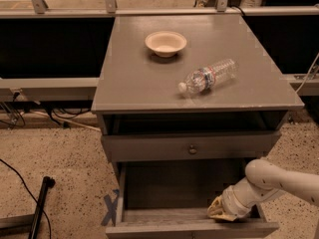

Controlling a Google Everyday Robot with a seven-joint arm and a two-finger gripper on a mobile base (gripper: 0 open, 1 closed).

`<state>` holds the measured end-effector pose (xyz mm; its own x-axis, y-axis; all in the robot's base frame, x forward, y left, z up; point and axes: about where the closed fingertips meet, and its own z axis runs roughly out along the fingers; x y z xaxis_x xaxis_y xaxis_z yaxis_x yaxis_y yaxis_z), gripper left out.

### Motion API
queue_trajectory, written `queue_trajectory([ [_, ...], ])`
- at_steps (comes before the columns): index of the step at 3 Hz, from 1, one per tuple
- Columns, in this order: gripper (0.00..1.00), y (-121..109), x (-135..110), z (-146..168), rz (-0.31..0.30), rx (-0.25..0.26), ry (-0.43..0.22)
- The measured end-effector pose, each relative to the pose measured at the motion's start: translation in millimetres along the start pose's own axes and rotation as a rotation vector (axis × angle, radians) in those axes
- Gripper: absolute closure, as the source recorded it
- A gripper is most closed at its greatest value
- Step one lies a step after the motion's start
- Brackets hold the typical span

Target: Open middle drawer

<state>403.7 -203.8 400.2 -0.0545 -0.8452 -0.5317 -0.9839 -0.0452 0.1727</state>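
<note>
The gripper [220,211] sits low in the pulled-out bottom drawer [189,229], its tip visible, though its state cannot be told. The middle drawer [149,148] lies above it, with its knob [192,149] up-left.

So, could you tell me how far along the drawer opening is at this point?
Done: the bottom drawer stands pulled well out, its inside exposed below the middle drawer. In hand: the gripper sits just inside the open drawer's front right corner. Left: probably only drawing the gripper clear.
</note>
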Motion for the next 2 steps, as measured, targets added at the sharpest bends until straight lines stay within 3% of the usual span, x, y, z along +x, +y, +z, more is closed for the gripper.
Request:
queue_trajectory([
  [1,1.00,-4.0,6.4,3.7,0.035,0.030,-0.001],
  [2,1.00,-3.4,4.4,0.6,0.035,0.030,-0.001],
])
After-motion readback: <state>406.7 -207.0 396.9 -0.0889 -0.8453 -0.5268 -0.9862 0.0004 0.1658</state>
